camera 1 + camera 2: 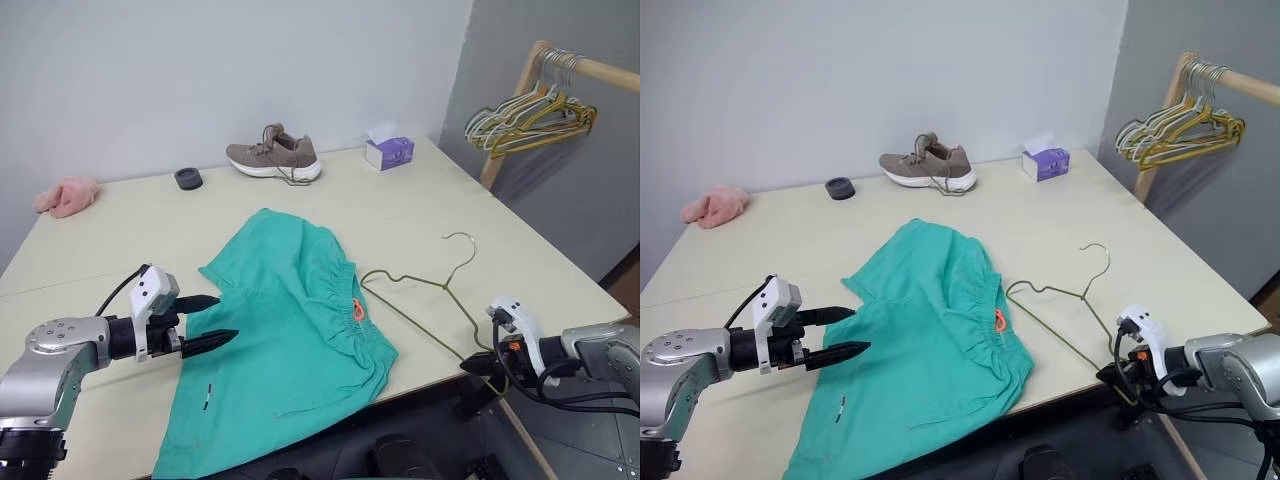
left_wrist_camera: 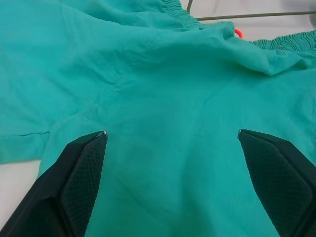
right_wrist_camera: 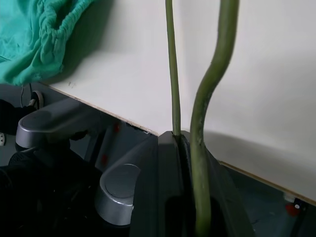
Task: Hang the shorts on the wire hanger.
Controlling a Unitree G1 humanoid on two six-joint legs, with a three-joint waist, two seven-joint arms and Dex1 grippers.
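The teal-green shorts (image 1: 290,330) lie flat on the cream table (image 1: 130,235), waistband with an orange drawstring (image 1: 357,310) toward the right. My left gripper (image 1: 225,318) is open at the shorts' left edge, its black fingers (image 2: 84,173) spread just over the cloth (image 2: 173,89) with nothing between them. The olive-green wire hanger (image 1: 430,285) lies on the table right of the waistband, hook pointing away from me. Its near corner reaches the table's front right edge, where my right gripper (image 1: 478,364) is shut on the wire (image 3: 197,123).
At the back of the table stand a brown shoe (image 1: 275,157), a purple tissue box (image 1: 389,152), a black ring (image 1: 188,178) and a pink fluffy cloth (image 1: 67,195). A wooden rail with several pale and yellow hangers (image 1: 530,115) stands beyond the right edge.
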